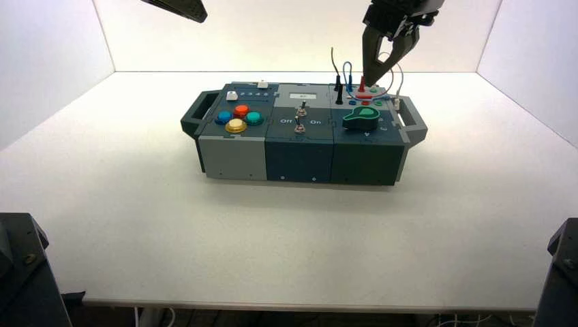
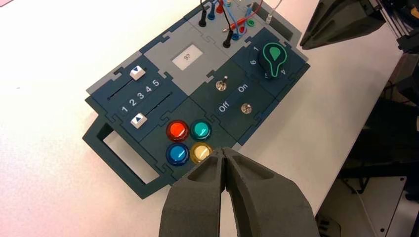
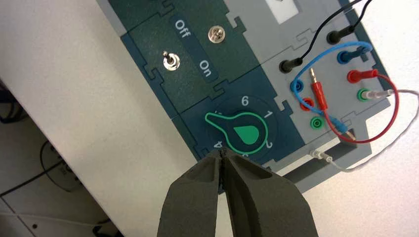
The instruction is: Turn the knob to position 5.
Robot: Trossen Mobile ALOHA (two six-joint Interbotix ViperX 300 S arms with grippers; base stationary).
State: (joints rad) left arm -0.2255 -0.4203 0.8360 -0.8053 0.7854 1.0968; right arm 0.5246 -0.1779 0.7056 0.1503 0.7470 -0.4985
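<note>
Green knob (image 3: 242, 129) points lengthwise at 5 (image 3: 218, 113); left (image 2: 224, 150), right end effectors (image 3: 222, 151) raised.

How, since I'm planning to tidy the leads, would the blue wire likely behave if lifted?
The blue wire would probably flex rather than stay rigid, as it lies in a curve. Its loose plug, metal tip exposed, would likely swing, while the socketed end might hold. The red wire crosses it and could drag along.
</note>
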